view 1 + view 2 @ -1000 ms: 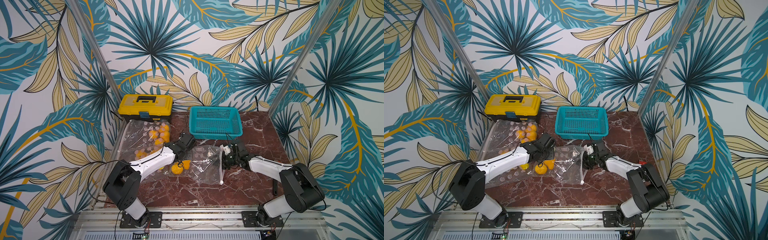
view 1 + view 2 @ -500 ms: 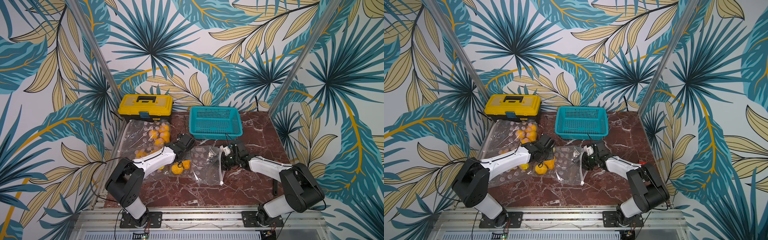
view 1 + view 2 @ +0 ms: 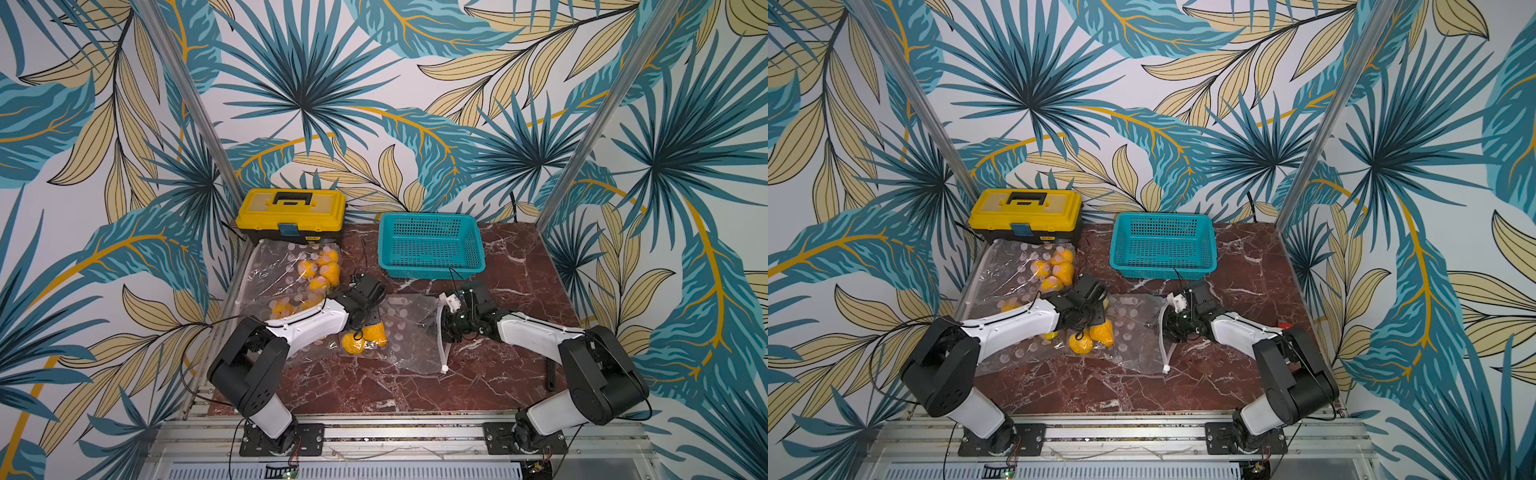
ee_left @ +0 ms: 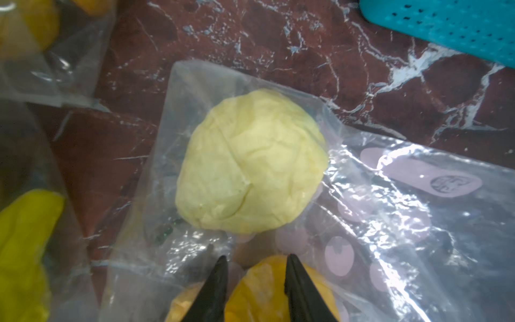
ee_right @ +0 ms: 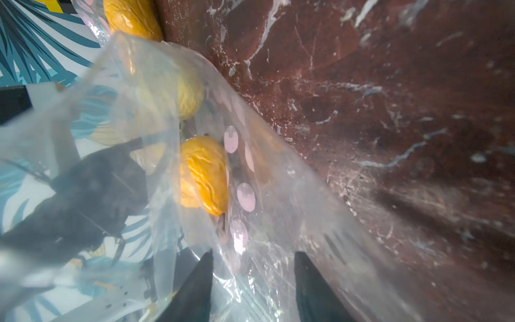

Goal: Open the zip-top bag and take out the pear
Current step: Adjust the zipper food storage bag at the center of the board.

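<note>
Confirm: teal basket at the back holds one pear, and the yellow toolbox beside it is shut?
Not quite. The teal basket is empty, as both top views show. The yellow toolbox beside it is shut.

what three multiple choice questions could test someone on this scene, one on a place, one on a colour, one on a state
1. The middle zip-top bag lies: A on the table in front of the basket; B inside the basket; C lifted clear into the air.
2. The basket is: A red; B teal; C white.
3. The toolbox is: A open with its lid thrown back; B tipped on its side; C shut and upright.

Answers: A, both top views show it on the marble, nearer the arms than the basket. B, its mesh walls are teal. C, its yellow lid is down with the black handle on top.
</note>
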Robot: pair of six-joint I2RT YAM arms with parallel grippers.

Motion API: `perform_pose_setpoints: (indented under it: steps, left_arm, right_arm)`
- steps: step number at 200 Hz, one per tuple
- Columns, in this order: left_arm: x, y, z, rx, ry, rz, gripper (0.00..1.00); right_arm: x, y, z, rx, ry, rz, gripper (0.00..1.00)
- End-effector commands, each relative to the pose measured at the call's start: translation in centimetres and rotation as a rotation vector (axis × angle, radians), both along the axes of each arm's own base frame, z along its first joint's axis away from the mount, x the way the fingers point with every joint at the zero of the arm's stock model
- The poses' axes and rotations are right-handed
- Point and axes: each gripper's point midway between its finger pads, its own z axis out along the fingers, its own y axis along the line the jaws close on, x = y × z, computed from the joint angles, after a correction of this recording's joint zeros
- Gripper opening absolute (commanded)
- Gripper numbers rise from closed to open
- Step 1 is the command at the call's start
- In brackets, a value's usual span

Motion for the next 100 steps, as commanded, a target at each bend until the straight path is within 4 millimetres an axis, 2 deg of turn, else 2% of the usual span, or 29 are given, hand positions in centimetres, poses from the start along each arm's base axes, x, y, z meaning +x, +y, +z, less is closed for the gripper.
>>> perform_pose_setpoints:
  steps: [1, 24, 51, 76, 100]
  left_arm:
    - [-0.6, 1.7, 2.4, 0.023, -0.040, 0.041, 0.43]
    - [-1.3, 2.0, 2.8, 0.010, -0.029, 0.046, 0.44]
    - [-2.6, 0.8, 1.1, -0.040, 0.058, 0.002, 0.28]
    - [-4.2, -0.4, -0.6, -0.058, 0.135, -0.045, 0.17]
    - [-5.5, -1.8, -1.9, -0.078, 0.190, -0.090, 0.11]
  right_arm:
    - [-0.1, -0.1, 0.3, -0.009, -0.006, 0.017, 0.49]
    - [-0.1, 0.0, 0.3, -0.013, -0.003, 0.023, 0.49]
    - [0.0, 0.0, 0.3, -0.016, -0.004, 0.033, 0.49]
    - [0.0, 0.2, 0.3, -0.014, -0.004, 0.044, 0.49]
    - [-0.1, 0.3, 0.0, -0.008, 0.003, 0.060, 0.49]
